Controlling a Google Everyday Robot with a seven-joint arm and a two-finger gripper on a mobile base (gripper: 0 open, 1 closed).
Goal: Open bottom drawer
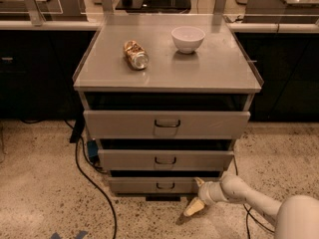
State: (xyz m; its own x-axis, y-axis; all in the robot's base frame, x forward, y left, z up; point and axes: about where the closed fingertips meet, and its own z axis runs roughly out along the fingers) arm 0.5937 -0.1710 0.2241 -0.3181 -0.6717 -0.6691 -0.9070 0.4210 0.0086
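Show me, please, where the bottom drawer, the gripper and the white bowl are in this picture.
bottom drawer (139,185): camera view, on its grey front, left of centre.
gripper (194,196): camera view, midway between its spread fingertips, by the drawer's right end.
white bowl (188,44): camera view, on its outer wall.

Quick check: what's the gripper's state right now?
Gripper: open, holding nothing, low by the right end of the bottom drawer, to the right of its handle.

Your one camera (high, out front) tilts down at the cabinet (219,78) from mid-range, facing its drawers; the gripper (197,195), fingers apart, sits lower right, beside the bottom drawer (134,185).
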